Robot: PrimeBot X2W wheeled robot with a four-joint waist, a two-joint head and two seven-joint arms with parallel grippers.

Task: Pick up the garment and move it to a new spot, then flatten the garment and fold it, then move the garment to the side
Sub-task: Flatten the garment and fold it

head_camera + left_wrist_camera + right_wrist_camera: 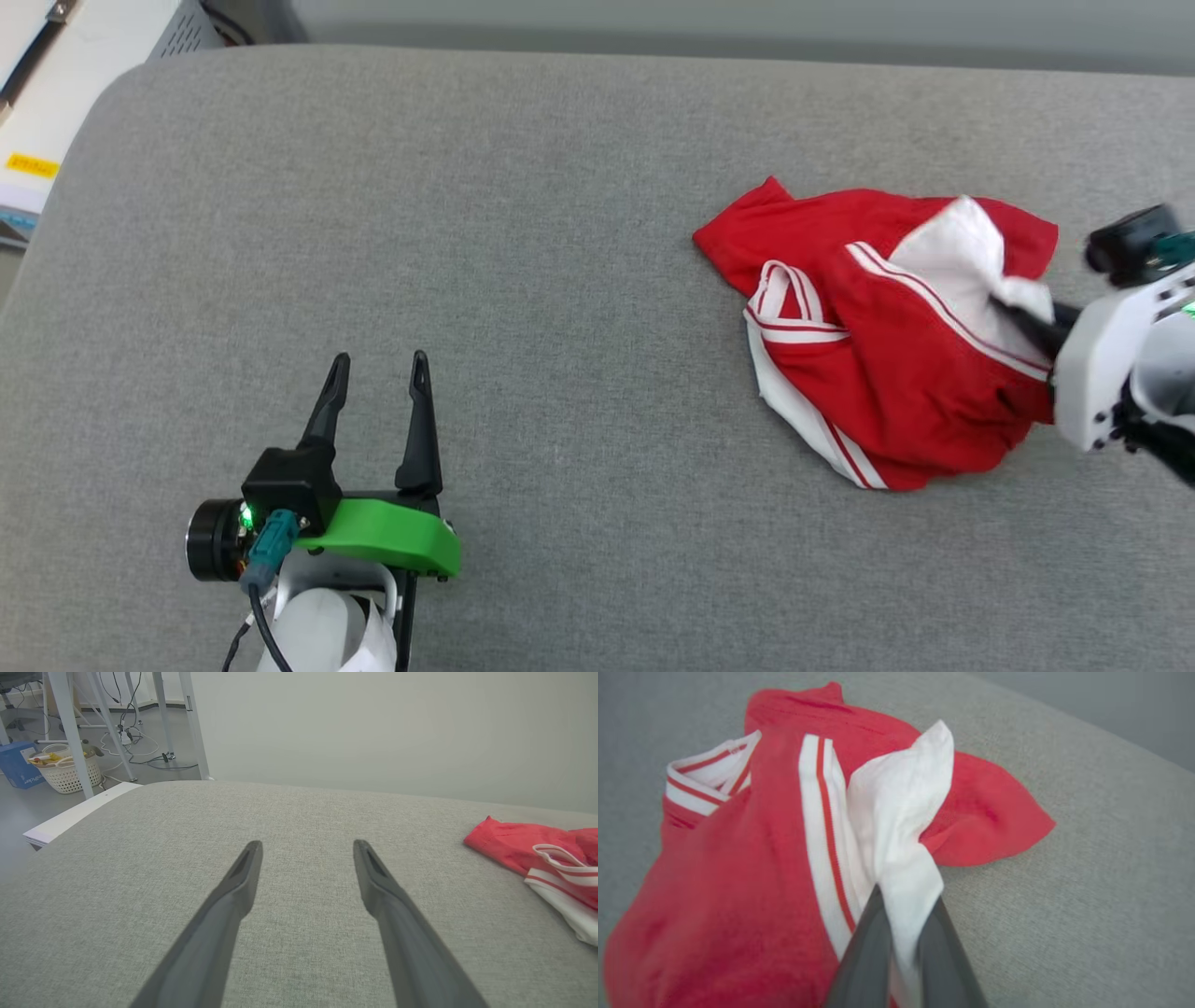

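Grey fabric surface (pixel 560 233); pale wall (pixel 373 718); basket (pixel 67 772) on floor (pixel 18 807).

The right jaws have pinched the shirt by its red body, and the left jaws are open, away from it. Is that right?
Not quite. The right jaws are shut on the white sleeve of the shirt, not its red body; the right wrist view shows it. The left jaws are open, away from the shirt.
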